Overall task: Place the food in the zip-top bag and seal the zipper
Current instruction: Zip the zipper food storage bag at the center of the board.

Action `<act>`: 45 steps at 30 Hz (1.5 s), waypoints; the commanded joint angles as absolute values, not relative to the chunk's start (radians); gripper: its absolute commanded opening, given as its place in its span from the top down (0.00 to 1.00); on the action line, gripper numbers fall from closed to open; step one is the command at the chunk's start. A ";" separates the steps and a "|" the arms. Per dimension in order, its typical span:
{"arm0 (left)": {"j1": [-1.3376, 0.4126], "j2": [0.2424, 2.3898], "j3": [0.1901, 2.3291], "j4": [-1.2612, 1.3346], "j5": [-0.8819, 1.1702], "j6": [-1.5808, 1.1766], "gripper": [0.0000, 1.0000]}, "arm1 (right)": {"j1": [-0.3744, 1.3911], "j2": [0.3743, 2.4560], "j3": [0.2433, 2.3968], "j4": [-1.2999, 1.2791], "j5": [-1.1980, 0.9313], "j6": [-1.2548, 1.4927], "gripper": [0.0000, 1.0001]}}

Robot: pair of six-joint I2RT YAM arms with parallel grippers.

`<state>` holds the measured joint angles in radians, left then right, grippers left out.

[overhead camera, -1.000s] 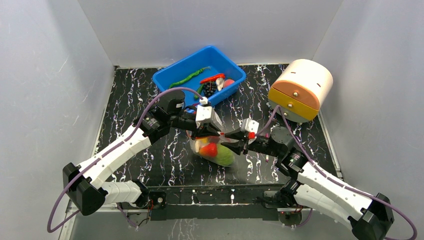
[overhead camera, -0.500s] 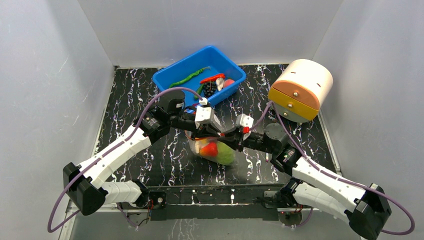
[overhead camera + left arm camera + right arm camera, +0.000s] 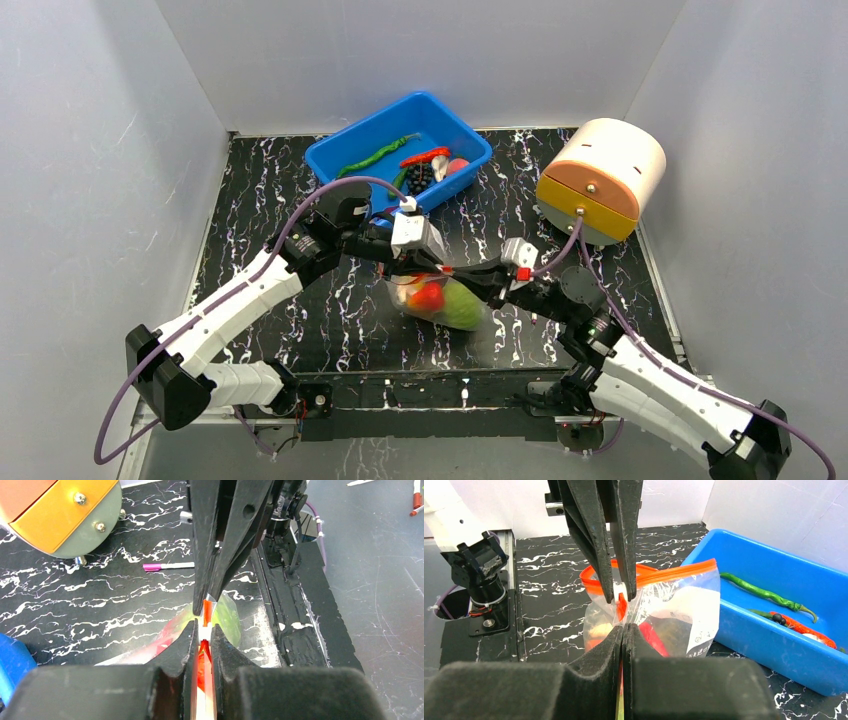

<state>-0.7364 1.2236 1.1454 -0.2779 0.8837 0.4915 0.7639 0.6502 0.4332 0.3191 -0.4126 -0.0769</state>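
White arms with black joints trail purple cables.

We log this as a robotics lab test cell. Plain white panels box in a black marbled surface. A left arm and a right arm are bolted at its near edge, trailing purple cables. A blue tub holds toy food, not real produce.

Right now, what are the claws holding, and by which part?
The left claw and right claw both pinch the zip-top bag by its red-orange zipper.
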 commanded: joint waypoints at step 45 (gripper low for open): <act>-0.707 1.207 1.112 -0.269 1.022 0.554 1.00 | 0.764 0.794 0.611 0.295 -0.561 -0.097 0.82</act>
